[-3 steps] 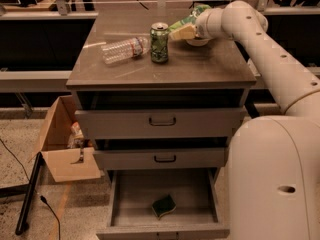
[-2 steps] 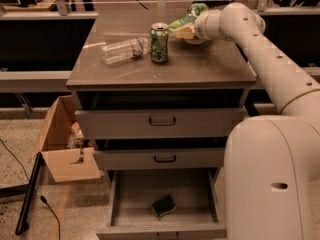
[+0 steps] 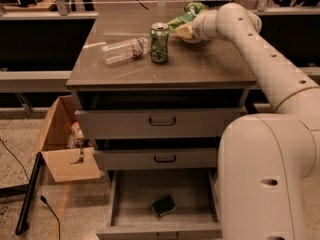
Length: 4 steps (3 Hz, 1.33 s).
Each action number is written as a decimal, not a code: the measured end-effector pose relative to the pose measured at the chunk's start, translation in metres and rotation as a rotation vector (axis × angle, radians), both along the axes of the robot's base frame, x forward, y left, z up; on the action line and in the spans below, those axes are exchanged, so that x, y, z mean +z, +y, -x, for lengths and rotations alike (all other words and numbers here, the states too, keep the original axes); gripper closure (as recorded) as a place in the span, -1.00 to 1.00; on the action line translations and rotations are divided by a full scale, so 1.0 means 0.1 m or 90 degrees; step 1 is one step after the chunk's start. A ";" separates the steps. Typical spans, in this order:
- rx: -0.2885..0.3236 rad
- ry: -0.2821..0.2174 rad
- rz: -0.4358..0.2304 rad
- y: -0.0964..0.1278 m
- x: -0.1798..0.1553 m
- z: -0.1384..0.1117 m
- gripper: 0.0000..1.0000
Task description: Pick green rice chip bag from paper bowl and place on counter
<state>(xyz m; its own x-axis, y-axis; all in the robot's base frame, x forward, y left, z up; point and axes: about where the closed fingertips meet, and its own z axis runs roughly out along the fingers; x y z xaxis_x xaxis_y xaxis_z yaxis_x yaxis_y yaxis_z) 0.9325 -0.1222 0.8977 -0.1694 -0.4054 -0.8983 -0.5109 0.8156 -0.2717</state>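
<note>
Currently, one arm is being seen stretched from the right across the counter (image 3: 200,66) toward its far right corner. The gripper (image 3: 194,29) is being kept at that corner, just above the paper bowl (image 3: 192,40); it is being largely hidden by the arm's own wrist, so its state cannot be told.

One green rice chip bag (image 3: 182,20) is being noted right at the gripper's end, crumpled, sticking out to the left and up over the bowl. Whether the bag is touching the bowl cannot be told.

Count on the counter:
- One paper bowl, being shown only as a pale rim under the wrist.
- One dark green soda can (image 3: 159,43), being recorded upright, just left of the bag and apart from it.
- One clear plastic bottle (image 3: 122,50), being recorded on its side, left of the can.

Three drawers are being counted in the cabinet. The bottom drawer (image 3: 134,196) is being shown pulled open, with one small dark green object (image 3: 164,206) lying inside. One open cardboard box (image 3: 65,164) is being noted on the floor at the left.
</note>
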 end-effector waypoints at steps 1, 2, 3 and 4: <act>-0.003 -0.015 -0.005 0.01 0.13 -0.01 1.00; 0.003 -0.045 -0.006 0.04 0.34 0.01 1.00; 0.008 -0.083 0.001 0.07 0.53 0.03 1.00; 0.007 -0.115 0.030 -0.01 0.68 0.11 1.00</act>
